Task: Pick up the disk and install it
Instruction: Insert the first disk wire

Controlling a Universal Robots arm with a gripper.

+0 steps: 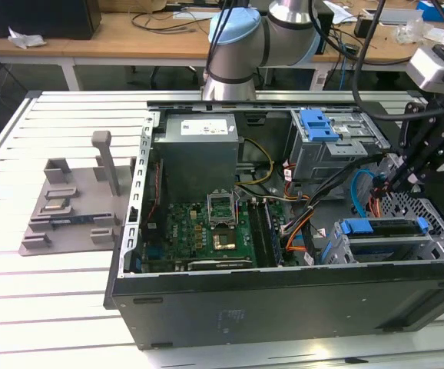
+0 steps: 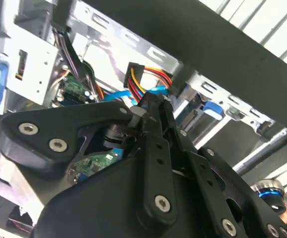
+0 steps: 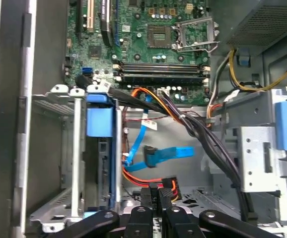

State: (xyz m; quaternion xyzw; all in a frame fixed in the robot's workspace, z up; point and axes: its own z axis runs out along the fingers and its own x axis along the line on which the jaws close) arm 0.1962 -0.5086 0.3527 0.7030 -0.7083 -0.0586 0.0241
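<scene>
I have the gripper (image 3: 156, 201), fingers together and holding nothing, down inside the computer case (image 1: 283, 296) near its front edge, nosing against loose cables (image 3: 156, 173). The disk (image 1: 383, 238) sits in the bay by the case's front corner. Snagging a cable is my worry.

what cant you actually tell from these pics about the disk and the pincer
- Disk: in the exterior view it sits in the drive cage, whose walls hide how far it is seated.
- Pincer: in the first wrist view it meets the cable connector; the picture's edge cuts off its body.
</scene>
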